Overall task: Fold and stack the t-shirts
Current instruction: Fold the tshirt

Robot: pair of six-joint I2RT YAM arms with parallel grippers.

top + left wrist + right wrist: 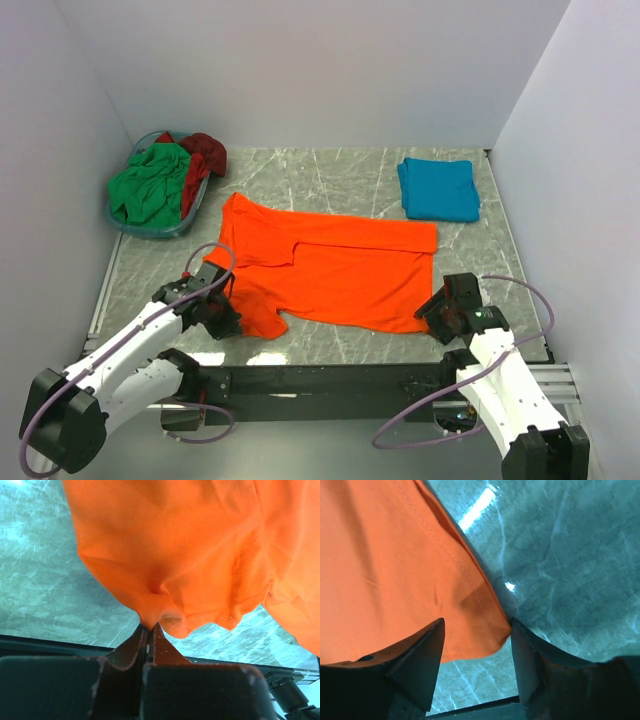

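Folding step on orange t-shirt. Left gripper clenched on bunched cloth edge. Right gripper jaws apart, hem corner between them. Next, likely: pinch corner, lift both together.

Top view bright, even, soft shadows; glare streak on counter in right wrist view; orange t-shirt slightly blurred close-up.

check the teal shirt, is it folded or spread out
Folded: the teal t-shirt lies as a compact, layered rectangle at the far right of the table, unlike the mostly spread orange t-shirt.
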